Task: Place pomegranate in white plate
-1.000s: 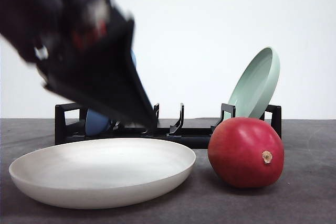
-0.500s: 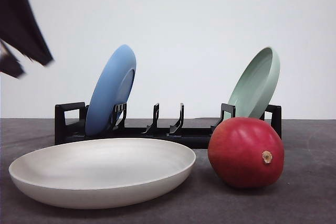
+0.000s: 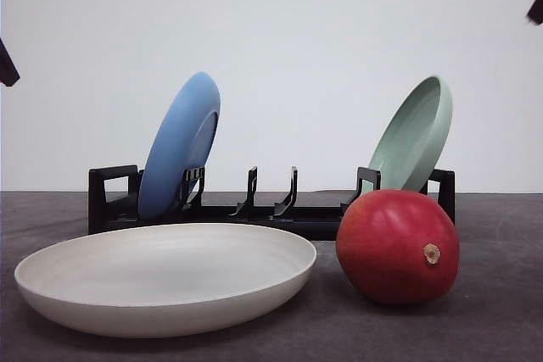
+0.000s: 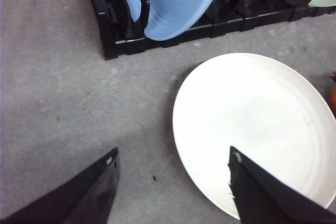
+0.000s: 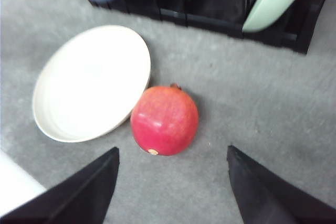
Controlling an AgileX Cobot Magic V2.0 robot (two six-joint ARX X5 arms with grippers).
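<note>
The glossy red pomegranate (image 3: 397, 247) lies on the grey table, just to the right of the white plate (image 3: 165, 277), its tan nub facing the camera. In the right wrist view the pomegranate (image 5: 164, 120) sits beside the white plate (image 5: 92, 82), and my right gripper (image 5: 173, 187) hovers above it, open and holding nothing. In the left wrist view my left gripper (image 4: 170, 192) is open and high over the table at the edge of the white plate (image 4: 257, 129), which holds nothing.
A black dish rack (image 3: 280, 214) stands behind the plate and fruit. It holds a blue plate (image 3: 180, 146) on its left and a pale green plate (image 3: 413, 136) on its right. Bare grey table lies left of the white plate (image 4: 63, 108).
The left arm, which blocked the upper left of the front view, has swung up and out to the left edge. A dark sliver now shows at the upper right edge. Pomegranate and plates are unmoved.
</note>
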